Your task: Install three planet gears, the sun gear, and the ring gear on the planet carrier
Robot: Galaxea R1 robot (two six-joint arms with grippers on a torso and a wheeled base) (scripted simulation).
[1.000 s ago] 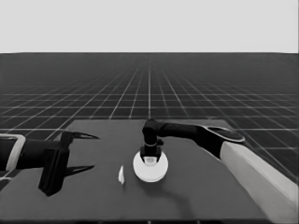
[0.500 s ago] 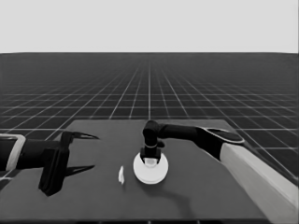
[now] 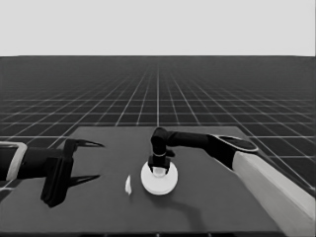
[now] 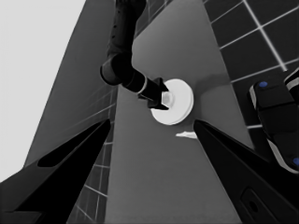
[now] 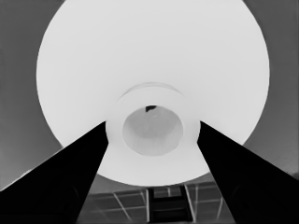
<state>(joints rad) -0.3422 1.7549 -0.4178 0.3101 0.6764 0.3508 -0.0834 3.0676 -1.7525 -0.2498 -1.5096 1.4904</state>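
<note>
Now right claw [image 3: 159,168] points straight down, fingers clasping raised hub of larger round part [image 3: 159,180].

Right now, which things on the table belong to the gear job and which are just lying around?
In the job:
- larger round part, mid-table
- right claw, at its raised middle

Lying about:
- thin white piece, beside the larger round part
- left claw, parked over the table's left end

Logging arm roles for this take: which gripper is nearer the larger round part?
Right. The right gripper sits over the larger round part, jaws around its raised middle; the left gripper waits apart at the table's left end.
</note>
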